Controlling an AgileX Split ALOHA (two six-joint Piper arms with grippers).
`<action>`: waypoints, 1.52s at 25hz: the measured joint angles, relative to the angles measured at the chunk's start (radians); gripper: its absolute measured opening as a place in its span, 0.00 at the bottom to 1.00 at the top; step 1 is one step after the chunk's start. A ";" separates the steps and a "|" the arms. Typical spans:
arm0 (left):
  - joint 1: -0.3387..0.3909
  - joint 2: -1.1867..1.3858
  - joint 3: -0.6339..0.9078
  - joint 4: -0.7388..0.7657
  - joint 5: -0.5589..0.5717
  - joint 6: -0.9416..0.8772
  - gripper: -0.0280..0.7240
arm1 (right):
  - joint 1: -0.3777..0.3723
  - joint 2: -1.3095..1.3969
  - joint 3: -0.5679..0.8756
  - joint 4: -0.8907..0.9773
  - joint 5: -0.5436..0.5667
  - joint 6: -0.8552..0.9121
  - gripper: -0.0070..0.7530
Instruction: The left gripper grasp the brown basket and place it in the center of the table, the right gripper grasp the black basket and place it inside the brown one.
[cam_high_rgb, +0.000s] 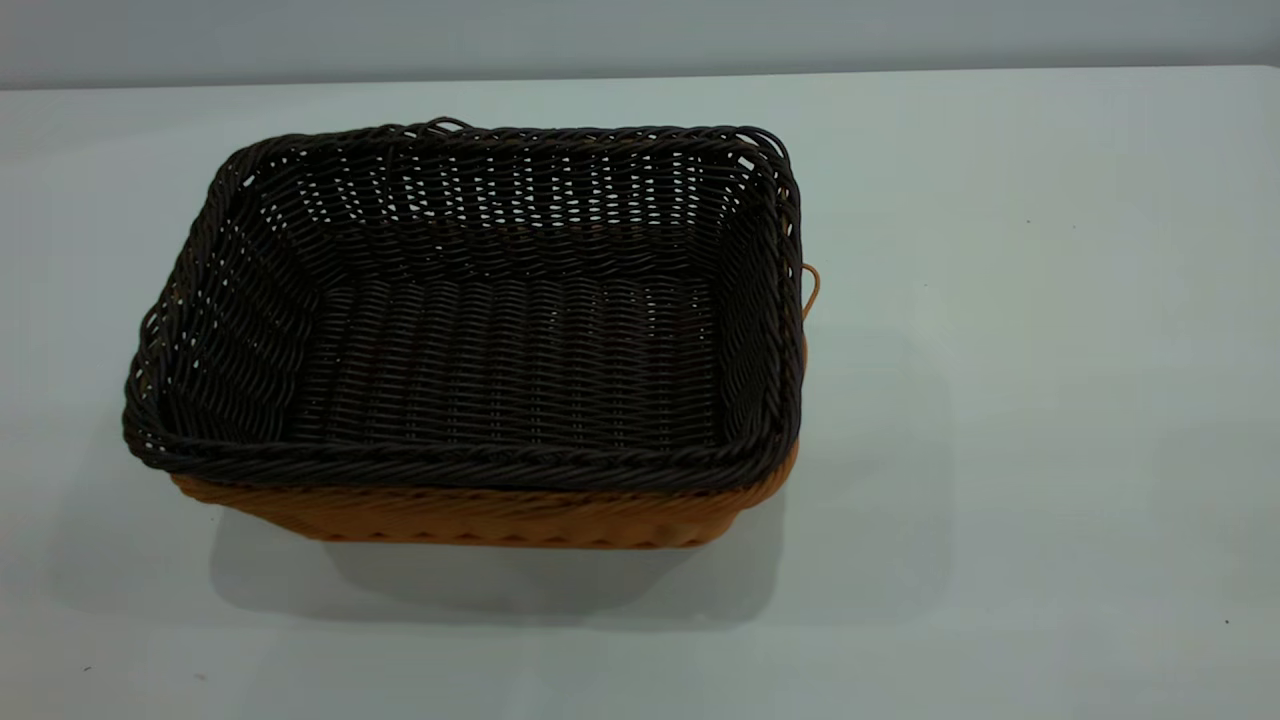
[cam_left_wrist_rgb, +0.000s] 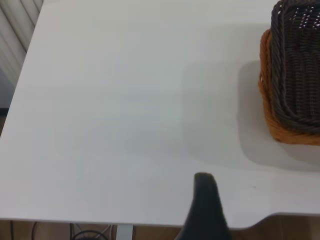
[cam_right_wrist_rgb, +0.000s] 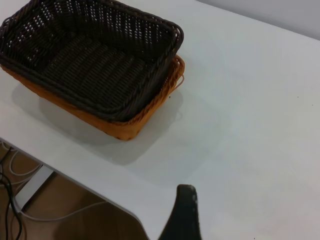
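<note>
The black basket (cam_high_rgb: 500, 340) sits nested inside the brown basket (cam_high_rgb: 480, 515), whose orange-tan wall shows only below the dark rim. The pair stands on the white table (cam_high_rgb: 1000, 400), left of middle in the exterior view. Neither arm appears in that view. In the left wrist view, the left gripper (cam_left_wrist_rgb: 245, 210) hovers near the table's edge, well clear of the black basket (cam_left_wrist_rgb: 300, 65) and brown basket (cam_left_wrist_rgb: 280, 127). One black finger (cam_left_wrist_rgb: 205, 200) shows, with nothing beside it. The right gripper (cam_right_wrist_rgb: 225, 215) is likewise away from the black basket (cam_right_wrist_rgb: 95, 65) and brown basket (cam_right_wrist_rgb: 125, 127), holding nothing.
A small loop handle (cam_high_rgb: 812, 290) of the brown basket sticks out at the stack's right side. The table's edge (cam_right_wrist_rgb: 100, 195) runs close to the right gripper, with cables on the floor beyond. Bare tabletop lies right of the baskets.
</note>
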 joint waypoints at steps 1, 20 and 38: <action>-0.002 0.000 0.000 0.000 0.000 0.000 0.71 | 0.000 0.000 0.000 0.000 0.000 0.000 0.79; -0.006 0.000 0.000 -0.002 0.000 0.000 0.71 | -0.014 0.000 0.000 0.001 0.000 0.000 0.79; -0.006 0.000 0.000 -0.002 0.000 0.002 0.71 | -0.430 0.000 0.000 -0.124 0.000 0.128 0.79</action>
